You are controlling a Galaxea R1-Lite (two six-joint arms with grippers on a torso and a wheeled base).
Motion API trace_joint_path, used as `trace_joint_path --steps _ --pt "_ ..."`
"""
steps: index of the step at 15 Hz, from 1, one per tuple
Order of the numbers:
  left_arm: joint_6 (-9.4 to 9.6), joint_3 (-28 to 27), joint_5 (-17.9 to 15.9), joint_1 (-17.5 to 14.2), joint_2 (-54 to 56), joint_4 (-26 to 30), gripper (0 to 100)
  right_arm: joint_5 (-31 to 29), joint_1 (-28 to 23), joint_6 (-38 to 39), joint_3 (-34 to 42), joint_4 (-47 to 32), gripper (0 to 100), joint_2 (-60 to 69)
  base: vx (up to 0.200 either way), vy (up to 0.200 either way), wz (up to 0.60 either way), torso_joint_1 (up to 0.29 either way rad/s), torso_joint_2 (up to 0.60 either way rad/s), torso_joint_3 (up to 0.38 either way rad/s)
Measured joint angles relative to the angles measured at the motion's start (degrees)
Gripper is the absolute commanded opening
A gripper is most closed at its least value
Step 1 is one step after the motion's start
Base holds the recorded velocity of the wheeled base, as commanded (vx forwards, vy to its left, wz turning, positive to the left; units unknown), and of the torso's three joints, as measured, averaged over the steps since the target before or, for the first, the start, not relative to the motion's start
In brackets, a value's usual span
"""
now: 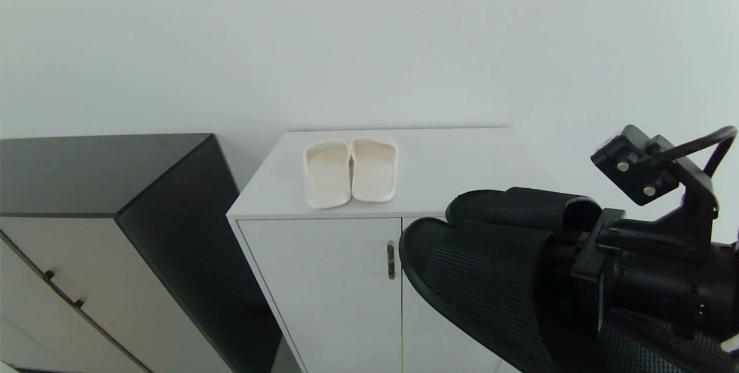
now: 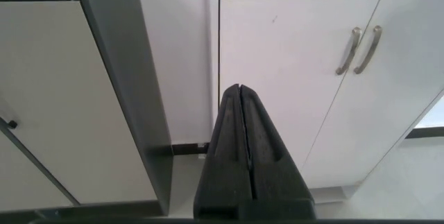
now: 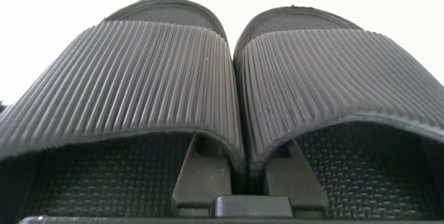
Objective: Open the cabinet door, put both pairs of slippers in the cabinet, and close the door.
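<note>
- The right pincer [image 3: 244, 175] is clamped on a pair of black slippers [image 1: 496, 269], which it holds in the air, toes pointing away from the wrist.
- The right wrist view looks onto the tops of the ribbed straps. One finger [image 3: 201, 179] sits inside each slipper, and the two touching inner walls are squeezed between the fingers.
- In the head view the black slippers hang in front of the white cabinet [image 1: 450, 171], level with its top edge and across its right door.
- A pair of cream slippers [image 1: 350, 172] lies on the cabinet top, beyond the right pincer and off to its left. They sit side by side, touching, with their toes toward the wall [image 1: 369, 44].
- The left pincer [image 2: 240, 99] is closed and holds nothing, its two fingers pressed flat together.
- The left wrist view shows this pincer low down, facing the cabinet front from a short way off. Both doors are shut.
- Ahead of the left pincer and to its right, two metal handles [image 2: 349, 50] stand upright, close together where the doors meet. The head view gives one of them [image 1: 391, 259], just beside the black slippers.
- A dark cabinet [image 1: 115, 176] with pale fronts stands to the left of the left pincer, apart from the white one.
</note>
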State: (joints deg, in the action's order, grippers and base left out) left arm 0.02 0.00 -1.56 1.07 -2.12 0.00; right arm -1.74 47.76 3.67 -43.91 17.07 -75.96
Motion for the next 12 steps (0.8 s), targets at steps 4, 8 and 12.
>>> trace_joint_path --steps 4,8,12 --pt "-0.02 0.0 0.0 -0.04 0.06 -0.05 0 1.06 -0.05 0.02 0.43 0.06 0 -1.18 0.0 0.0 0.0 -0.018 0.04 0.026" --pt "-0.02 0.0 -0.1 -0.04 0.09 0.02 0 2.5 -0.27 0.0 0.15 1.49 0 -3.36 0.0 0.0 0.0 -0.18 0.45 0.253" --pt "0.05 0.0 0.01 -0.41 0.8 0.0 0 2.63 -1.11 0.0 0.39 1.73 0 -4.68 0.0 0.0 0.0 -0.201 0.52 0.305"
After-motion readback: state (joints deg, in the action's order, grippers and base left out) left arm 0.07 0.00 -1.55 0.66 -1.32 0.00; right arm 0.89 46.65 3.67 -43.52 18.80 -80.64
